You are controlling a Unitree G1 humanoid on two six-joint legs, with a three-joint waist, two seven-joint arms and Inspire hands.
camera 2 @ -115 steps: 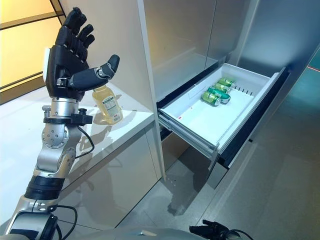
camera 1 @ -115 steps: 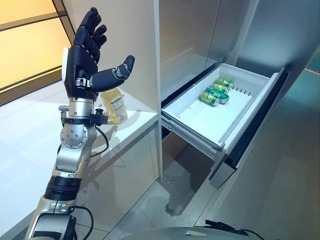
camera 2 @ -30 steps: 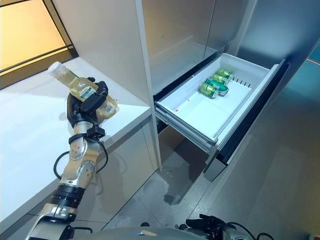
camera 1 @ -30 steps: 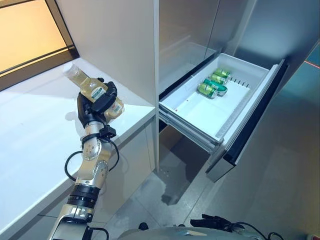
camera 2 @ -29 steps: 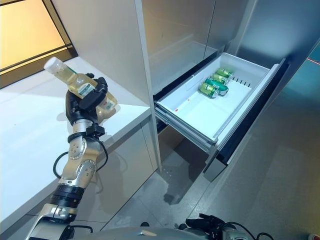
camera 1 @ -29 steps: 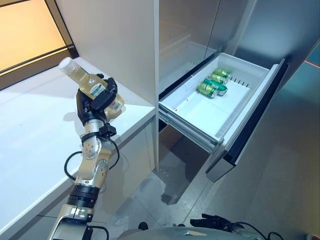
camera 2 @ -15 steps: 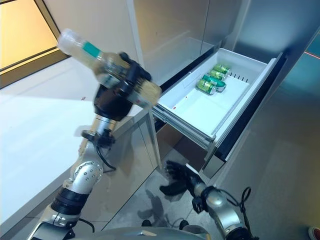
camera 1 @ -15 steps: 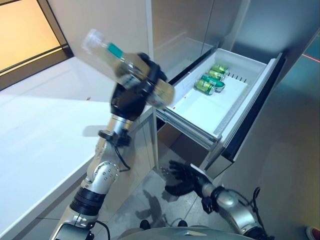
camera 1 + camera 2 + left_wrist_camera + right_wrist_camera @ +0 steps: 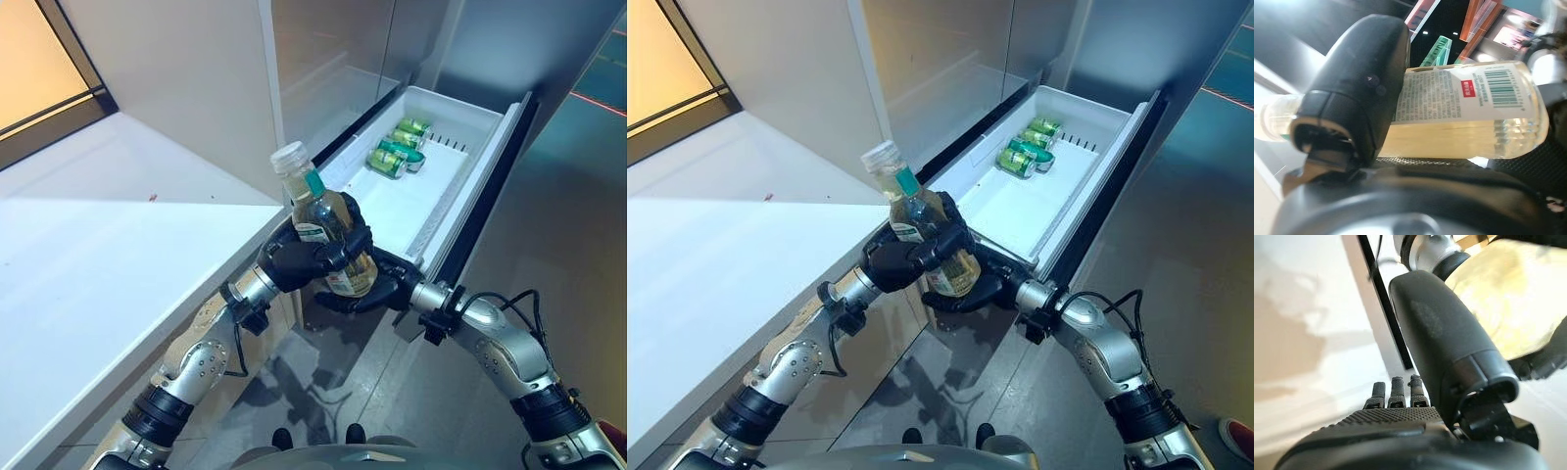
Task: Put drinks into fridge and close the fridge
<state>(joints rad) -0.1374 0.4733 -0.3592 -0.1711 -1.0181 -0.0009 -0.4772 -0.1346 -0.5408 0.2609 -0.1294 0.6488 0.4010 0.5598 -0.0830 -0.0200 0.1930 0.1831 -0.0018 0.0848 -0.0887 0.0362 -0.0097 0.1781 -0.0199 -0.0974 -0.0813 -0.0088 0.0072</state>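
A clear bottle of yellow drink point(image 9: 324, 221) with a white cap stands nearly upright in the air, just in front of the open fridge drawer point(image 9: 487, 125). My left hand point(image 9: 306, 260) is shut round its middle, and the label and yellow liquid show past the fingers in the left wrist view point(image 9: 1469, 112). My right hand point(image 9: 378, 290) sits under and behind the bottle's base, fingers relaxed, its thumb point(image 9: 1444, 342) beside the bottle point(image 9: 1508, 303). Several green cans point(image 9: 393, 157) lie at the drawer's far end.
A white counter point(image 9: 108, 245) spreads to the left, its corner close to my left forearm. The drawer's dark front panel point(image 9: 485, 196) juts out on the right. Grey floor point(image 9: 588, 255) lies below and to the right.
The left hand has swung the bottle down and right, from tilted above the counter to upright before the drawer. The right hand has risen from low by the floor to beneath the bottle.
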